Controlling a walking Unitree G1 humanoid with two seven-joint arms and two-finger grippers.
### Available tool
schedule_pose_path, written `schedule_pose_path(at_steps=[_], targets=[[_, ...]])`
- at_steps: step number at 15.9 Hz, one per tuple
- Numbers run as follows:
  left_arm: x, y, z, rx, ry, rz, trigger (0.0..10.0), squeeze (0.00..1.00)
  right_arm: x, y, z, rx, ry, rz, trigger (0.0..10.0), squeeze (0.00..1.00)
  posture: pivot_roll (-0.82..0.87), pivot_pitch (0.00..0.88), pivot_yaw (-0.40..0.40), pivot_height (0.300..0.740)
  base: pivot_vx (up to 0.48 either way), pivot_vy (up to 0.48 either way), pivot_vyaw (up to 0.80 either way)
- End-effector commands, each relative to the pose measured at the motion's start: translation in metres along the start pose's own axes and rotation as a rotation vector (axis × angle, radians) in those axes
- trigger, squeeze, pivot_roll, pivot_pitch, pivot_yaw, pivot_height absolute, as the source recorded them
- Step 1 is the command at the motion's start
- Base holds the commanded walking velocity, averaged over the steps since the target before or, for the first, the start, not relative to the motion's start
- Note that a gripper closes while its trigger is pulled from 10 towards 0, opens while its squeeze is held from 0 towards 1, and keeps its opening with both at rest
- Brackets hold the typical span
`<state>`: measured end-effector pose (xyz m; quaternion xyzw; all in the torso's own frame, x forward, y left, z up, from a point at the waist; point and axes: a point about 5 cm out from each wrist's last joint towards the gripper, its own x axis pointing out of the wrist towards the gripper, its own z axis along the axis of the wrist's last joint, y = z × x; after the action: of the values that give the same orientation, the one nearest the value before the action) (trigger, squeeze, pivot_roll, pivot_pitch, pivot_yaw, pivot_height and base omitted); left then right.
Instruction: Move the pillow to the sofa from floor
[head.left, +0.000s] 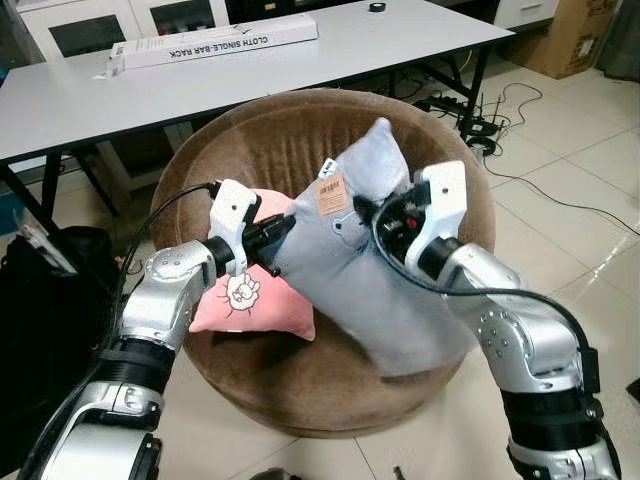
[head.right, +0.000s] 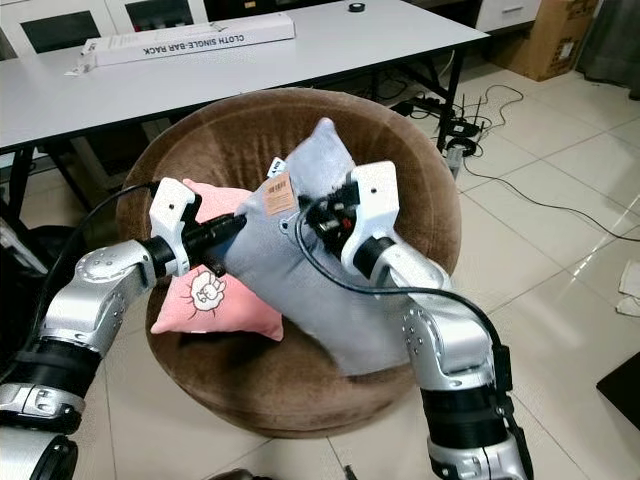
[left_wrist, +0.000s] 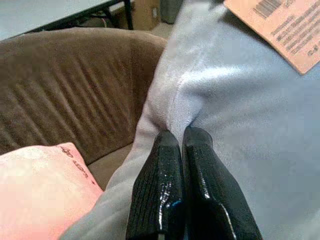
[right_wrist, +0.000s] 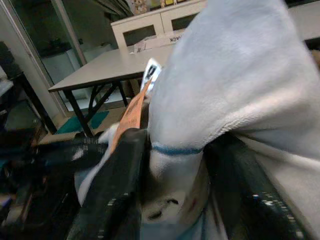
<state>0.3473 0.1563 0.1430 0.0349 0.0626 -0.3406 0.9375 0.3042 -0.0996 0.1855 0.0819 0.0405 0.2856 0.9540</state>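
The grey pillow (head.left: 375, 265) is standing tilted over the round brown sofa (head.left: 300, 380), one corner pointing up toward the backrest and its lower end over the seat, short of its front edge, with an orange tag (head.left: 331, 194) showing near its upper left side. The left gripper (head.left: 283, 229) is pinching a fold of the pillow's left edge, its two black fingers (left_wrist: 165, 195) pressed together on the fabric. The right gripper (head.left: 372, 222) is biting into the pillow's right side, its fingers (right_wrist: 120, 185) spread around a thick bunch of the cloth. Just beside the grey pillow, a pink pillow (head.left: 255, 295) is lying on the seat, partly under the left arm. Behind the sofa, a grey table (head.left: 200, 80) is carrying a long white box (head.left: 215, 40), and black cables (head.left: 520, 140) are trailing across the tiled floor (head.left: 580, 180) to the right.
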Motion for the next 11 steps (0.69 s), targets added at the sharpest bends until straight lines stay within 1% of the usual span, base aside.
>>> schedule_pose_path(at_steps=[1,6,7,8,9,10,11], targets=[[0.004,0.005,0.010,0.008,-0.037,0.033,0.0,0.00,-0.001,0.008,0.011,-0.011,-0.046,0.057,10.0,1.00,-0.06,0.000,0.117,0.740,0.000,0.000,0.00],[0.010,0.004,0.011,0.013,-0.045,0.028,0.0,0.00,-0.007,-0.003,0.016,0.024,-0.069,0.048,10.0,1.00,-0.07,0.000,0.125,0.740,0.000,0.000,0.00],[0.011,0.001,0.009,0.009,-0.040,0.016,0.0,0.00,-0.008,-0.005,0.018,0.042,-0.084,0.049,10.0,1.00,-0.08,0.000,0.127,0.740,0.000,0.000,0.00],[0.013,-0.005,0.004,0.006,-0.033,-0.020,0.0,0.00,-0.009,-0.008,0.021,0.069,-0.104,0.050,10.0,1.00,-0.08,0.000,0.128,0.740,0.000,0.000,0.00],[0.014,-0.007,0.004,0.008,-0.034,-0.032,0.0,0.00,-0.009,-0.011,0.022,0.077,-0.108,0.036,10.0,1.00,-0.08,0.000,0.128,0.740,0.000,0.000,0.00],[0.015,-0.010,0.004,0.005,-0.047,-0.047,0.0,0.00,-0.010,-0.019,0.023,0.099,-0.115,-0.004,10.0,1.00,-0.09,0.000,0.130,0.740,0.000,0.000,0.00],[0.016,-0.011,0.004,0.005,-0.051,-0.049,0.0,0.00,-0.010,-0.022,0.023,0.103,-0.115,-0.015,10.0,1.00,-0.09,0.000,0.130,0.740,0.000,0.000,0.00]])
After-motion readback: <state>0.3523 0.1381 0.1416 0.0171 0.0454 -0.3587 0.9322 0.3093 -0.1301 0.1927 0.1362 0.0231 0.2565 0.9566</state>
